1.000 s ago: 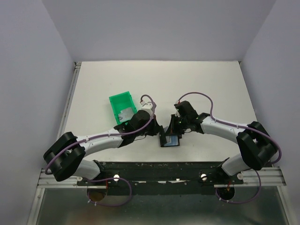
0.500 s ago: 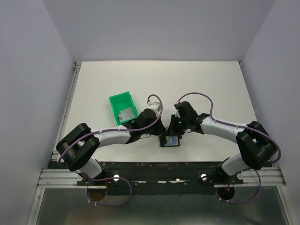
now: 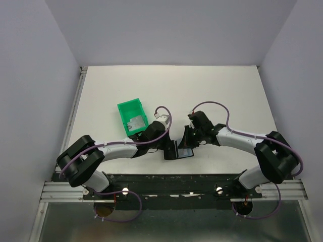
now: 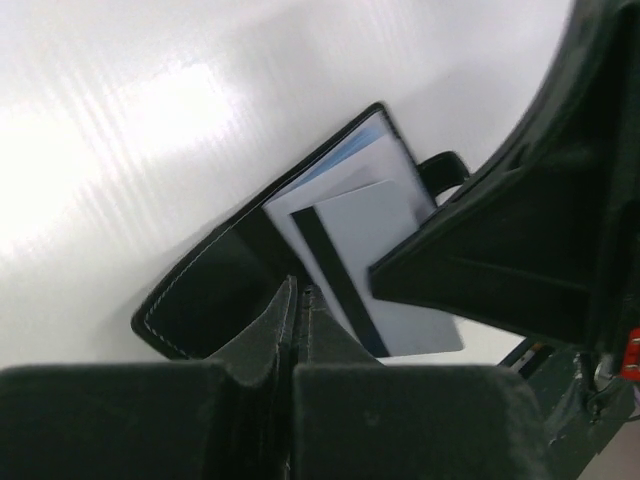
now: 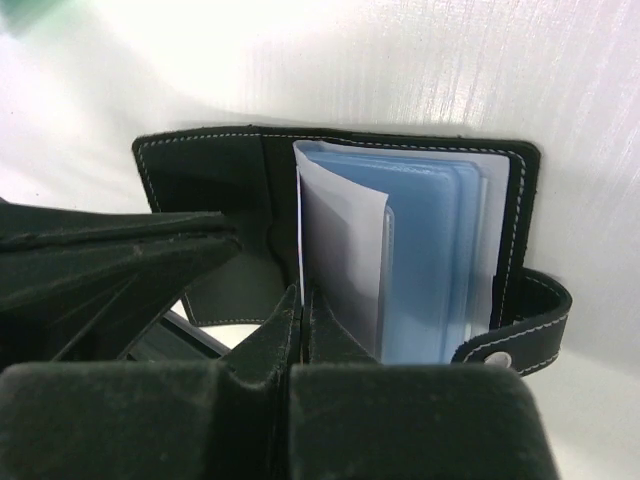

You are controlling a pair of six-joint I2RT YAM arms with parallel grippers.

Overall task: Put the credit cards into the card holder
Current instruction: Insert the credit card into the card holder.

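Observation:
The black card holder lies open on the table between both arms, its pale blue sleeves showing. My right gripper is shut on the lower edge of a silvery-white credit card, which stands in the card holder against the sleeves. In the left wrist view this card shows a black stripe. My left gripper is shut, its tips on the inside of the holder's left cover; whether it pinches the cover I cannot tell. Another card lies in the green bin.
The green plastic bin stands left of the grippers, close behind the left wrist. The two grippers nearly meet over the card holder. Its strap with a light stud hangs at the right side. The black mounting rail runs along the near edge.
My left gripper has moved down onto the card holder's left cover. The holder's left cover has opened out to the left. The right gripper has stayed shut on the card.

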